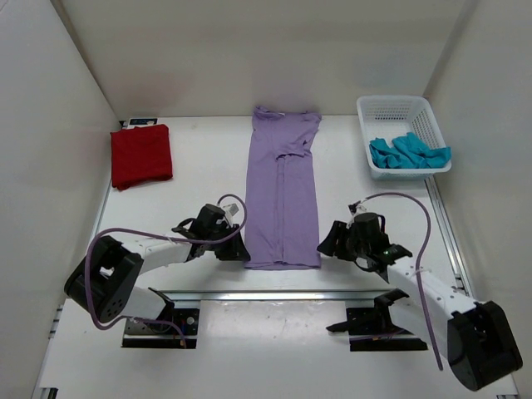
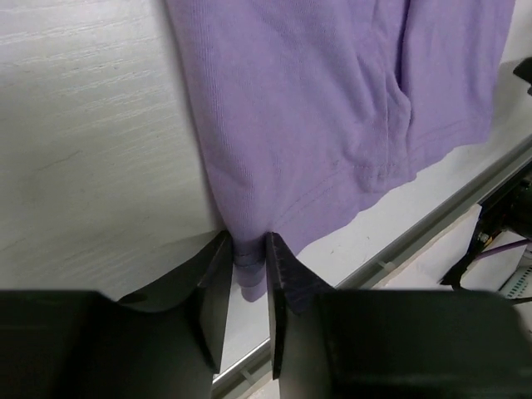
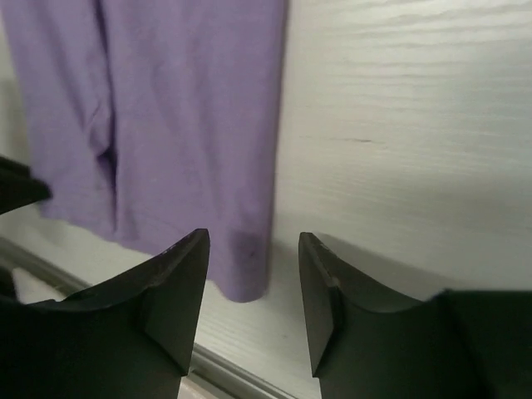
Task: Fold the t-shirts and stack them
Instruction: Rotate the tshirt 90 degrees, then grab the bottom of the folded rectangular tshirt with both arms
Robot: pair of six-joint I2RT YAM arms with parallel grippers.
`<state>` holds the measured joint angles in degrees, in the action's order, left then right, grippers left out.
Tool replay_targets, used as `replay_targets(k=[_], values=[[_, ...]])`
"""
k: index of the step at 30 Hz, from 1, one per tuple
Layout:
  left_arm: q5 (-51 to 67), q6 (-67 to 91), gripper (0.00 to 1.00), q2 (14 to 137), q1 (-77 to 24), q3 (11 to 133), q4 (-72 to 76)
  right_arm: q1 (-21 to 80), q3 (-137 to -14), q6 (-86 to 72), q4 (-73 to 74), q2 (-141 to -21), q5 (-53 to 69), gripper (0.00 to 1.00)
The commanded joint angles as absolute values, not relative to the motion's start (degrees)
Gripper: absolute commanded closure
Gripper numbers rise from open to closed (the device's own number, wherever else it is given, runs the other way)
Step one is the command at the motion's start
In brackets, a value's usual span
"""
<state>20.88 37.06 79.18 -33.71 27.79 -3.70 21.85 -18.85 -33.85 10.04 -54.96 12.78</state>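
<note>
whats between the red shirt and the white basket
The lavender t-shirt, folded into a long strip, lies between the red t-shirt and the basket, with bare table on either side of it. The top view shows this.

Lavender shirt [image 1: 283,195] long strip mid-table; red shirt [image 1: 141,155] folded left; teal shirt [image 1: 409,152] in basket [image 1: 392,106].

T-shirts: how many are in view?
3: dark red t-shirt folded far left, lavender t-shirt stretched along the middle, teal t-shirt bunched in the basket, possibly covering more.
</note>
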Motion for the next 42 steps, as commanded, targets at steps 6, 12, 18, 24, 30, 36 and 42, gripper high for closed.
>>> replay_targets(k=[6, 12, 18, 24, 30, 36, 42], values=[[19.16, 36.91, 0.81, 78.31, -35.24, 26.81, -7.20, 25.13, -10.20, -44.20, 3.60, -50.80, 17.06, 0.63], [19.77, 37.00, 0.97, 76.99, -35.85, 25.93, -7.56, 26.36, -6.15, -47.46, 0.70, -49.74, 19.07, 0.75], [21.27, 35.16, 1.00, 73.84, -37.26, 24.35, -13.34, 32.67, -7.74, -51.40, 6.14, -45.11, 14.24, 1.00], [24.95, 34.45, 1.00, 62.60, -33.06, 22.23, -24.85, 43.32, -9.56, -60.03, 18.07, -31.48, 11.97, 1.00], [24.97, 33.49, 1.00, 66.50, -29.54, 38.19, -25.14, 19.40, -19.94, -40.91, 14.17, -43.64, 28.69, 0.99], [23.04, 34.01, 1.00, 84.08, -24.00, 53.58, -18.90, 10.46, -39.86, -28.84, 8.01, -68.94, 29.53, 1.00], [17.22, 36.20, 1.00, 98.67, -19.43, 67.30, -15.82, 7.74, -57.54, -26.19, 4.84, -89.61, 29.00, 1.00]])
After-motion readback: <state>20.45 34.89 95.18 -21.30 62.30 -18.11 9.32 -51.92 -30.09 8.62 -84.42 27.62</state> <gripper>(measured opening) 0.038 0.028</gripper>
